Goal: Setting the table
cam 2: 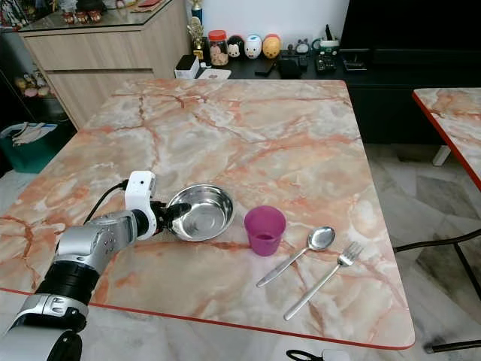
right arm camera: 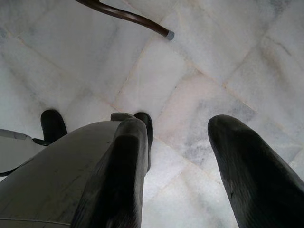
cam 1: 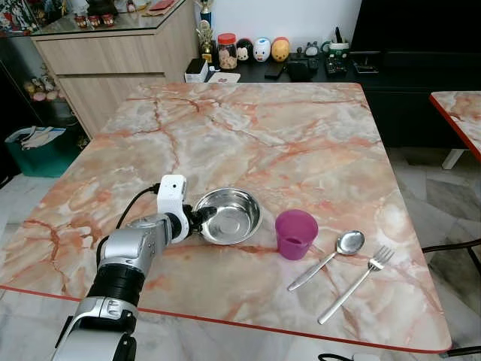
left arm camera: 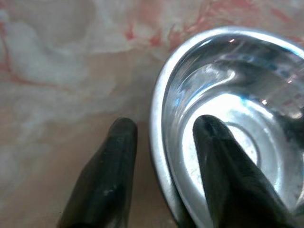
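Note:
A steel bowl (cam 1: 233, 214) sits on the marble table (cam 1: 263, 135) near its front edge. My left gripper (cam 1: 201, 218) is at the bowl's left rim and stands open. In the left wrist view one finger (left arm camera: 228, 171) is inside the bowl (left arm camera: 237, 90) and the other finger (left arm camera: 111, 166) is outside, a little apart from the rim. To the right of the bowl stand a purple cup (cam 1: 295, 234), then a spoon (cam 1: 331, 256) and a fork (cam 1: 357, 282) lying side by side. My right gripper (right arm camera: 178, 124) hangs open over floor tiles.
A wooden counter (cam 1: 113, 53) stands at the back left. A dark sideboard (cam 1: 301, 71) with jars and figurines runs behind the table. A teal bin (cam 1: 41, 150) is on the floor at left. Another table's corner (cam 1: 458, 113) is at right.

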{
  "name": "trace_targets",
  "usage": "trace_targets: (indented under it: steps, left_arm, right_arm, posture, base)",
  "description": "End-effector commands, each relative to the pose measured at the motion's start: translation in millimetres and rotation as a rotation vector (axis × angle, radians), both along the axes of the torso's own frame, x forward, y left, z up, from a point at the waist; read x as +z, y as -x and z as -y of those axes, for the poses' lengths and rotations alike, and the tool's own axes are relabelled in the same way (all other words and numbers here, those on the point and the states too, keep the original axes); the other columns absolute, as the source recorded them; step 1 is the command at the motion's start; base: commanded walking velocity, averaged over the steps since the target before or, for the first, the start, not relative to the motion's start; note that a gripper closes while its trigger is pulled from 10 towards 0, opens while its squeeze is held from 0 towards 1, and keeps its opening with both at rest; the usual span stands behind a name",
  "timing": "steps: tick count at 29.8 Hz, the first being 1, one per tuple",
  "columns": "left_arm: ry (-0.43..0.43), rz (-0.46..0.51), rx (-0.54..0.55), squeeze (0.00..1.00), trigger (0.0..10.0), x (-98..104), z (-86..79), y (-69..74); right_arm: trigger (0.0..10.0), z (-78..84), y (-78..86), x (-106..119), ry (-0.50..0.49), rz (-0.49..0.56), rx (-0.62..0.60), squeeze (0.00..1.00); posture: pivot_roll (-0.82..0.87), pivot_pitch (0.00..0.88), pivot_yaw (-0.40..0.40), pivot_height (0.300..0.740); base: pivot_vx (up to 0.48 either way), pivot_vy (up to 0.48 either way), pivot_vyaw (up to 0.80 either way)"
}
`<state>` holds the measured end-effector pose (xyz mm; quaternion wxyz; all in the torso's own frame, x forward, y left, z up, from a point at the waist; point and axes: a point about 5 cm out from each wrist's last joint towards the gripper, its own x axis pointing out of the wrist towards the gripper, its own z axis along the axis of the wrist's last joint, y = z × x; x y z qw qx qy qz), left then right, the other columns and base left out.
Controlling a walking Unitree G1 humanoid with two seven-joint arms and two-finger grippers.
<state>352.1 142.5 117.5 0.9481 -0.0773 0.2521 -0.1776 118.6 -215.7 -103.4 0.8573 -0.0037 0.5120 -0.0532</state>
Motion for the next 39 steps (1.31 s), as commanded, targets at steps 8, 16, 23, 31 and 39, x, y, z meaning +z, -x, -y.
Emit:
trace_targets:
  steps: [8,16,23,31,39]
  left_arm:
    - [-0.021,0.012,0.012,0.0,0.0,4,-7.5,-3.3]
    - [-0.024,0.012,0.009,0.0,0.0,4,-7.8,-3.5]
    - [-0.041,0.015,0.003,0.0,0.0,4,-7.9,-2.9]
    - [-0.039,0.013,0.003,0.0,0.0,3,-8.6,-1.6]
    - [0.184,0.102,0.138,0.0,0.5,4,-20.9,8.1]
  right_arm:
    - [10.0,-1.6,4.2,-2,-0.01,-0.017,0.004,0.0]
    - [10.0,-1.6,4.2,-2,-0.011,-0.016,0.002,0.0]
    - [10.0,-1.5,4.3,-2,-0.012,-0.015,0.0,0.0]
    - [10.0,-1.5,4.4,-2,-0.011,-0.015,-0.002,0.0]
    - [10.0,-0.9,5.5,-2,-0.001,-0.015,-0.001,0.0]
  posture:
    - [-0.06,0.0,0.069,0.732]
    - [-0.06,0.0,0.068,0.732]
    - [-0.06,0.0,0.068,0.732]
    - [-0.06,0.0,0.069,0.732]
    - [-0.07,0.0,0.069,0.732]
  base:
    - [0.0,0.0,0.0]
    - [0.0,0.0,0.0]
    - [0.0,0.0,0.0]
    - [0.0,0.0,0.0]
    - [0.0,0.0,0.0]
